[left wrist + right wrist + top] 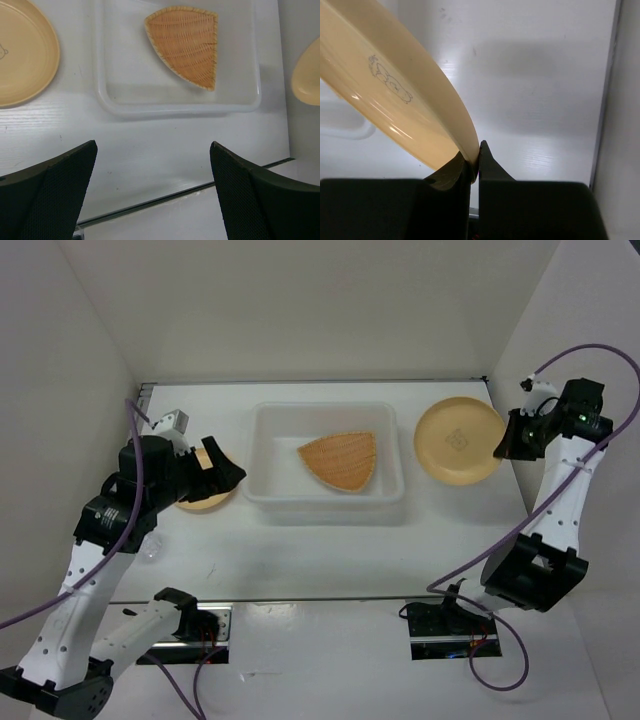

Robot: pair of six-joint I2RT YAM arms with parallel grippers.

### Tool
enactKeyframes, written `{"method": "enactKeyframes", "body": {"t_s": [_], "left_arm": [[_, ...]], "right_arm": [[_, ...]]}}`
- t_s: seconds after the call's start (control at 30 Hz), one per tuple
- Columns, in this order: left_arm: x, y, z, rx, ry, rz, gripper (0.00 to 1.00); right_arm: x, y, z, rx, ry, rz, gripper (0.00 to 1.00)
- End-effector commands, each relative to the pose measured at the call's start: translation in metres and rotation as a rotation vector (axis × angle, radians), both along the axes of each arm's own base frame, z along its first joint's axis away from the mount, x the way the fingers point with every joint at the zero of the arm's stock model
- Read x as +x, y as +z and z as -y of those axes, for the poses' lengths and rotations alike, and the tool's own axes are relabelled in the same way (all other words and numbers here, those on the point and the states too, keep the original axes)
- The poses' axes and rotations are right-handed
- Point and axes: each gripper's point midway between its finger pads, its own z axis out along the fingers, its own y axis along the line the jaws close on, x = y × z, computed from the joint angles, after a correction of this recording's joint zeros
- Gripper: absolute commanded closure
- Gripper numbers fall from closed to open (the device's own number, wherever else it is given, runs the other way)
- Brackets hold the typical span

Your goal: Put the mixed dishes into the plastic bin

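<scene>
Rim of yellow plate [395, 100] clamped in my right gripper [475, 161]; left gripper [152, 145] gapes, plastic bin [130, 85] with woven dish [187, 45] ahead.

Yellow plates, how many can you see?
2. The right plate, beside the bin, rim pinched by the right fingers; the left plate, other side, partly hidden under the left arm.
</scene>
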Motion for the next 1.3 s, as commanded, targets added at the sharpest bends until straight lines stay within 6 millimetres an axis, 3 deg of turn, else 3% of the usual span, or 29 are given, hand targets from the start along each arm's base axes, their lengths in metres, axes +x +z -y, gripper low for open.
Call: {"method": "enactKeyframes", "body": {"t_s": [0.0, 0.1, 0.23, 0.27, 0.33, 0.4, 0.43, 0.57, 0.6, 0.67, 0.7, 0.93, 1.17, 1.27], "left_arm": [[0.008, -0.001, -0.006, 0.068, -0.010, 0.047, 0.00], [0.011, -0.004, -0.009, 0.082, 0.008, 0.039, 0.00], [0.022, -0.021, -0.014, 0.122, 0.043, -0.013, 0.00], [0.023, -0.026, -0.016, 0.134, 0.051, -0.032, 0.00], [0.028, -0.018, -0.018, 0.112, 0.092, -0.038, 0.00], [0.029, -0.011, -0.022, 0.109, 0.121, -0.027, 0.00], [0.030, -0.011, -0.024, 0.109, 0.130, -0.027, 0.00], [0.030, -0.011, -0.033, 0.111, 0.191, -0.064, 0.00], [0.030, -0.007, -0.036, 0.118, 0.204, -0.059, 0.00], [0.027, -0.011, -0.038, 0.106, 0.232, -0.084, 0.00], [0.026, -0.008, -0.040, 0.100, 0.245, -0.076, 0.00], [0.002, -0.012, -0.050, 0.039, 0.335, -0.120, 0.00], [-0.022, -0.013, -0.058, -0.022, 0.396, -0.122, 0.00], [-0.026, -0.024, -0.059, -0.005, 0.397, -0.157, 0.00]], "right_arm": [[-0.008, 0.040, -0.021, 0.019, 0.083, 0.095, 1.00], [-0.001, 0.076, -0.029, 0.011, 0.133, 0.208, 1.00], [0.028, 0.111, -0.045, 0.053, 0.212, 0.329, 1.00], [0.040, 0.102, -0.041, 0.083, 0.218, 0.304, 1.00], [0.053, 0.103, -0.046, 0.092, 0.269, 0.317, 1.00], [0.069, 0.087, -0.070, 0.085, 0.360, 0.270, 1.00], [0.077, 0.074, -0.102, 0.033, 0.462, 0.229, 1.00], [0.096, 0.053, -0.165, -0.074, 0.617, 0.215, 1.00], [0.099, 0.046, -0.193, -0.075, 0.682, 0.211, 1.00], [0.113, 0.035, -0.207, -0.111, 0.704, 0.219, 1.00], [0.119, 0.017, -0.220, -0.125, 0.727, 0.185, 1.00], [0.156, -0.057, -0.238, -0.248, 0.736, 0.069, 1.00], [0.187, -0.091, -0.244, -0.319, 0.743, 0.043, 1.00], [0.196, -0.103, -0.244, -0.363, 0.740, 0.030, 1.00]]}}
